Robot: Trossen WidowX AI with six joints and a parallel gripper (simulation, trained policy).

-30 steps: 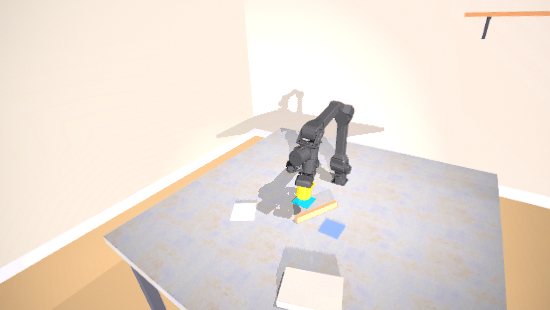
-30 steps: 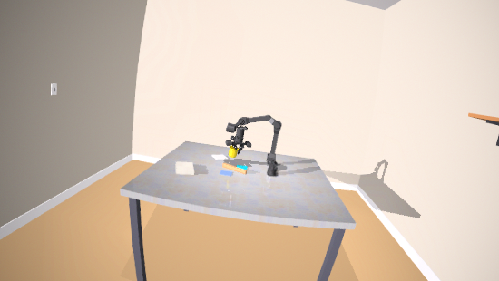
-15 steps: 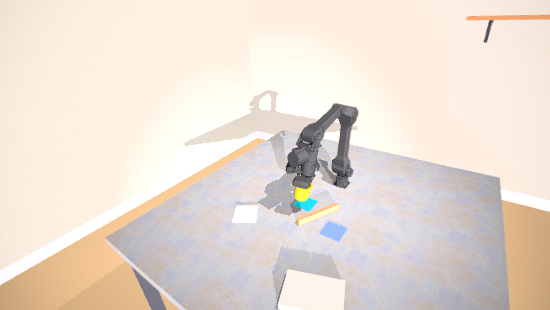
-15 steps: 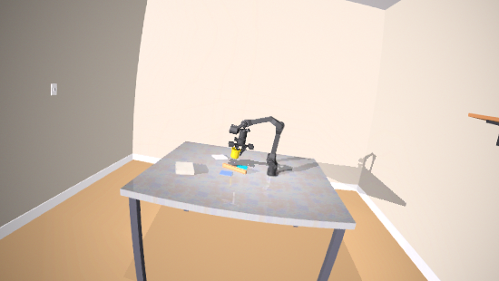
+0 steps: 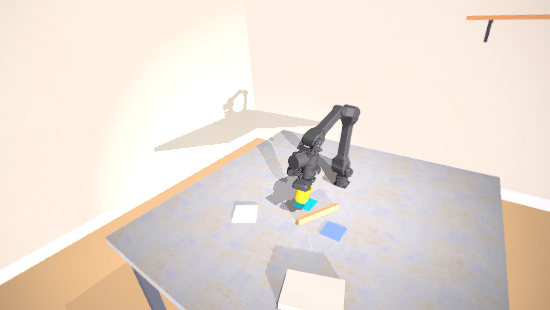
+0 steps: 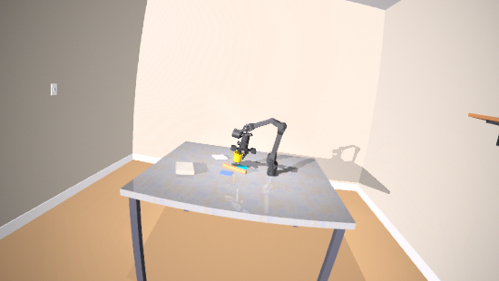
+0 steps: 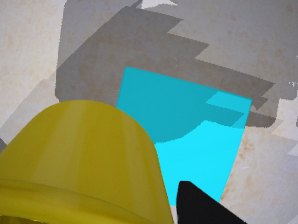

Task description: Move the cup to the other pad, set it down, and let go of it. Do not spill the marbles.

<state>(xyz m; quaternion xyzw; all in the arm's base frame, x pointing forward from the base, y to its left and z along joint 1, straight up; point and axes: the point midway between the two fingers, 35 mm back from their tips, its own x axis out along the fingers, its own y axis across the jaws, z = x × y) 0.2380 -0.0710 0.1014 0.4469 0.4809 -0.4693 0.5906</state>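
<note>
Held in the closed black parallel-jaw gripper (image 5: 302,187) (image 6: 241,152), the yellow tapered plastic-looking cup (image 5: 302,195) (image 6: 238,157) (image 7: 85,150) hangs over or just beside the flat square cyan pad (image 5: 306,204) (image 6: 241,168) (image 7: 200,160), seemingly clear of it; marbles cannot be made out. Right of it in the top view, the long orange wooden bar (image 5: 318,214) (image 6: 234,169) lies at about five o'clock from the cup, the flat square blue pad (image 5: 333,231) (image 6: 226,172) beyond. Lift and grasp are done; alignment, set-down and release appear outstanding, assuming cyan is the target.
</note>
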